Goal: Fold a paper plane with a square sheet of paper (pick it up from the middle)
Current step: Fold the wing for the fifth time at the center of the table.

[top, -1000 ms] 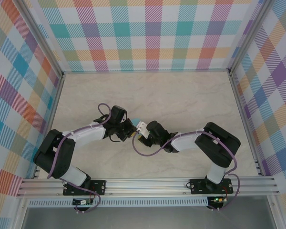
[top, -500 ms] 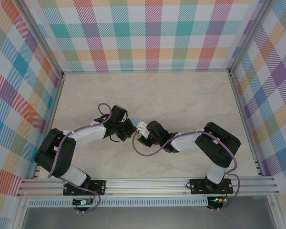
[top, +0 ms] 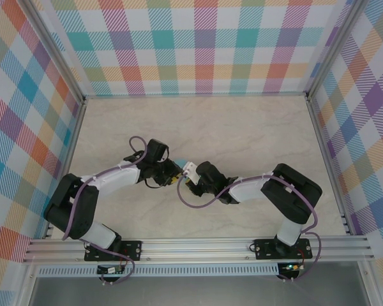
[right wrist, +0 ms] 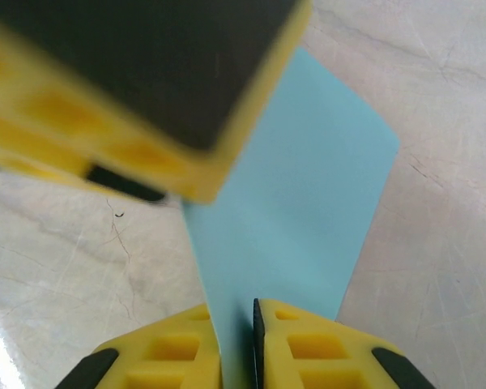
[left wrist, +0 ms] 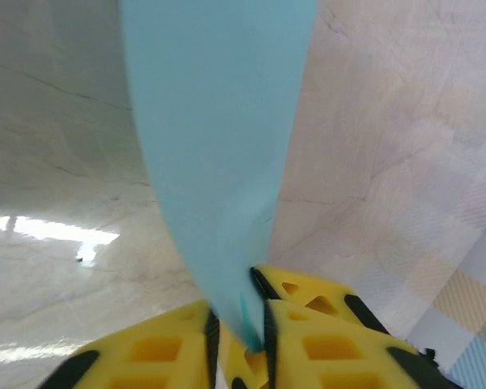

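A pale, marble-patterned table [top: 242,127] is lying inside pastel plaid walls [top: 204,44], and two white-and-black robot arms are reaching inward over it from the near edge. The left arm [top: 108,182] is stretching right and the right arm [top: 268,185] is stretching left, each trailing a purple cable. Their tools are meeting near the middle of the table, the left gripper [top: 173,176] just beside the right gripper [top: 188,173].

A thin turquoise sheet of paper [right wrist: 308,186] is hanging between them, lifted off the surface.

In the right wrist view the right gripper [right wrist: 233,324] is closing on the sheet's near end – its yellow fingers are standing close to both faces. The sheet is running away toward a blurred yellow-and-black finger [right wrist: 146,81] of the other tool.

In the left wrist view the thin turquoise sheet of paper [left wrist: 219,162] is curving down into the left gripper [left wrist: 239,312]. Its yellow fingers are standing close on either side, but I cannot tell whether they are pinching the paper or only flanking it.
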